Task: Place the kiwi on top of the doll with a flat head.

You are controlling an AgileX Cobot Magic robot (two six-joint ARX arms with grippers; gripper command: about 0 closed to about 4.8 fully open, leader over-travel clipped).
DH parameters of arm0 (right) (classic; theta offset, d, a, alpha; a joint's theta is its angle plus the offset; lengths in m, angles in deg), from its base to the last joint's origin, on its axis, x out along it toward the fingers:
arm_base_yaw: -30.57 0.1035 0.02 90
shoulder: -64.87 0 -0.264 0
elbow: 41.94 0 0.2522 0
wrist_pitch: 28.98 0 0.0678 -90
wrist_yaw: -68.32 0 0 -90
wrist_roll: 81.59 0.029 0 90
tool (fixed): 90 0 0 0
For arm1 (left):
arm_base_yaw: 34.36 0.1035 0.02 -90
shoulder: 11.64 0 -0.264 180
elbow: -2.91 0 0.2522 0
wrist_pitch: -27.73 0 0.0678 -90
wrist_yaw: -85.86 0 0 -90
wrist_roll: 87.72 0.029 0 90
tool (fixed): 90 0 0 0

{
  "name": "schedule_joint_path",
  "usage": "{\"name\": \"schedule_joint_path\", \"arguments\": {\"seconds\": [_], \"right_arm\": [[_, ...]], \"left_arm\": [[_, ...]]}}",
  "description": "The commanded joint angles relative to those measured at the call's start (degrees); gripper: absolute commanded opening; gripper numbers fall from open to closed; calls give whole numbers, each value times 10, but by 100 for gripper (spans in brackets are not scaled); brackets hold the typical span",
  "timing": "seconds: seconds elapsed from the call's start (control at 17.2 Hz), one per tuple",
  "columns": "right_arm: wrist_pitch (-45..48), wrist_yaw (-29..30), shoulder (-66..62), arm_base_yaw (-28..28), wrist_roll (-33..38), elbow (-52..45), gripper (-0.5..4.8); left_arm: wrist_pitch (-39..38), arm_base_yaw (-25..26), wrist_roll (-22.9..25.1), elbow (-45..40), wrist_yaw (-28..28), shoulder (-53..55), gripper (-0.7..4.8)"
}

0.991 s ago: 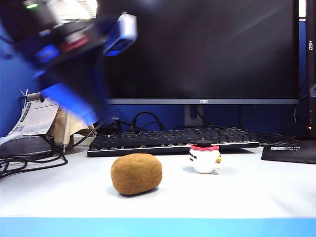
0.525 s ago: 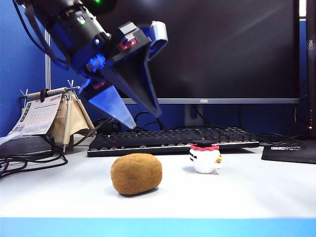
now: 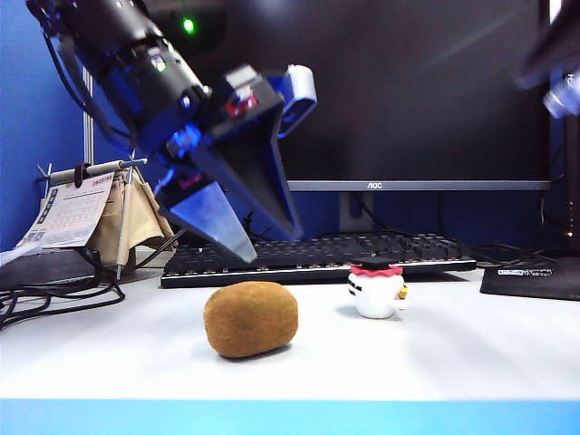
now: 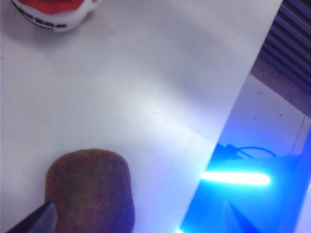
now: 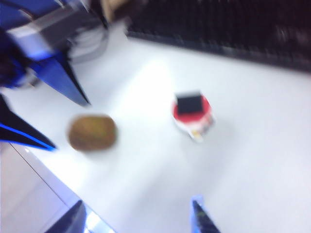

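Lower and further right than half a second ago, the left gripper (image 3: 263,240) now hangs in the centre-left of the exterior view, its two blue fingers spread wide and pointing down toward the kiwi (image 3: 250,318), apart from it. A blurred dark shape has come into the upper right corner of the same view: part of the right arm (image 3: 551,63), too smeared to read.

Kiwi lies on the white table (image 3: 453,362), lower centre-left of the exterior view, untouched. Doll with a flat head (image 3: 376,288) stands upright to its right, near but apart, black cap on top, red frill beneath. Keyboard (image 3: 317,258) runs behind both; monitor (image 3: 399,91) fills the background.

Left wrist view: kiwi (image 4: 90,189) at lower left, one dark fingertip (image 4: 36,221) just at its edge; doll (image 4: 53,12) cut off at the top left.

Right wrist view, blurred: kiwi (image 5: 92,132) left of centre, doll (image 5: 192,116) right of it. Right gripper (image 5: 141,218) shows two blue fingertips at the bottom edge, set wide apart, nothing between them.
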Motion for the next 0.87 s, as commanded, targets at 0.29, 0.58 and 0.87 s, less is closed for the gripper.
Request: {"name": "schedule_joint_path", "arguments": {"seconds": [0.29,0.58,0.87], "right_arm": [[-30,1,19,-4,-19,2,275],[-40,1,37,-4,-19,2,275],[-45,1,53,-4,-19,2,275]], "left_arm": [[13,-4,6,3,-14,76,479],[-1,-12,6,3,26,110,479],[34,-30,-12,4,38,112,398]]}}
